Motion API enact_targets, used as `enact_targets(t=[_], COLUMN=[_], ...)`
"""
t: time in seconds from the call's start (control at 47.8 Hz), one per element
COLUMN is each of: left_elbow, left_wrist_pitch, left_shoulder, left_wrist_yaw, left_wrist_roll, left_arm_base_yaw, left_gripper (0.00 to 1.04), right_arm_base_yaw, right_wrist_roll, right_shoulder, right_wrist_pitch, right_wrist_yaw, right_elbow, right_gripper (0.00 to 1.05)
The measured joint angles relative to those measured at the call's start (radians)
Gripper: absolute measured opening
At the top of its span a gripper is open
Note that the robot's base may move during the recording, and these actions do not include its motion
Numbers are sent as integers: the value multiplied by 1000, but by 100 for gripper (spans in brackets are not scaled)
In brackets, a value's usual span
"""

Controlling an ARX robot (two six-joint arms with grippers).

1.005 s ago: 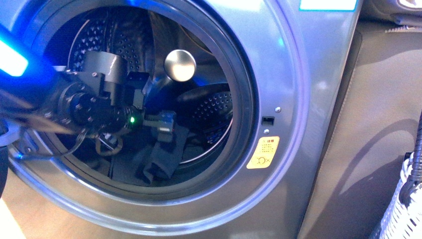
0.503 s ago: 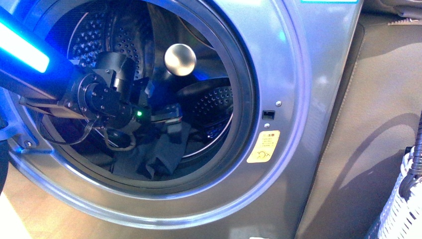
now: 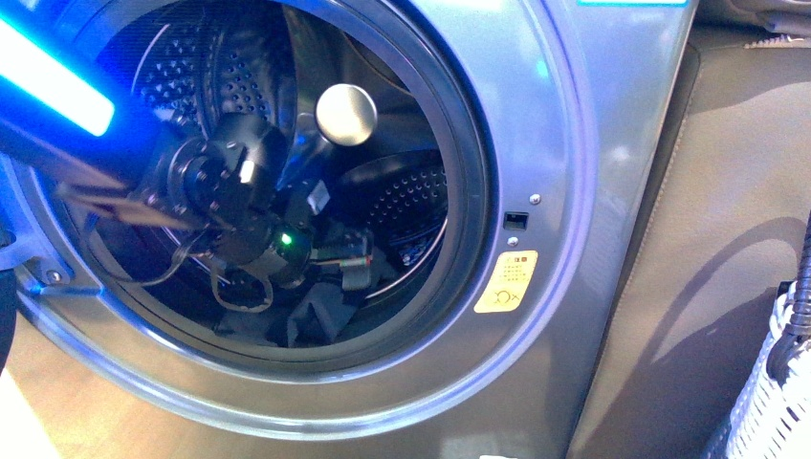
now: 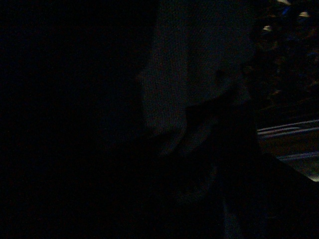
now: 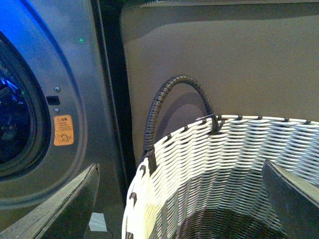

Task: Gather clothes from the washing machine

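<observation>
While the left tool [image 3: 352,270] sits inside the washing machine [image 3: 574,191], at the dark clothes [image 3: 320,311] low in its drum, its grip cannot be told; the left wrist view is dark. The right tool [image 5: 179,167] hangs spread over the basket [image 5: 209,149] beside the machine.

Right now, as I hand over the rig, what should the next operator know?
Left gripper: inside the washing machine drum, right at the clothes. Grip unclear, and its wrist view is dark.
Right gripper: open, holding nothing, above the basket.
Done: left arm is in the drum.
Left: pull the clothes out and into the basket, where none show yet.
</observation>
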Motion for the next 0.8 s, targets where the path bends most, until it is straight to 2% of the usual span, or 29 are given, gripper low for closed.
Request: enact_targets(t=[0.126, 0.356, 0.586, 0.796], left_elbow=[32, 24, -47, -211], left_wrist_pitch=[-28, 6, 88, 223], left_shoulder=[22, 27, 3, -87], left_wrist_yaw=[-76, -103, -105, -89], left_wrist_roll=[39, 51, 46, 3], left_arm_base_yaw=[2, 3, 4, 10], left_gripper=[98, 97, 66, 35], right_arm_base_yaw=[0, 0, 0, 0], right_wrist_roll=[0, 0, 0, 0], right_shoulder=[0, 0, 0, 0], right_wrist_pitch=[0, 0, 0, 0], right_wrist_yaw=[0, 0, 0, 0], right_elbow=[0, 0, 0, 0], right_gripper=[97, 97, 97, 97])
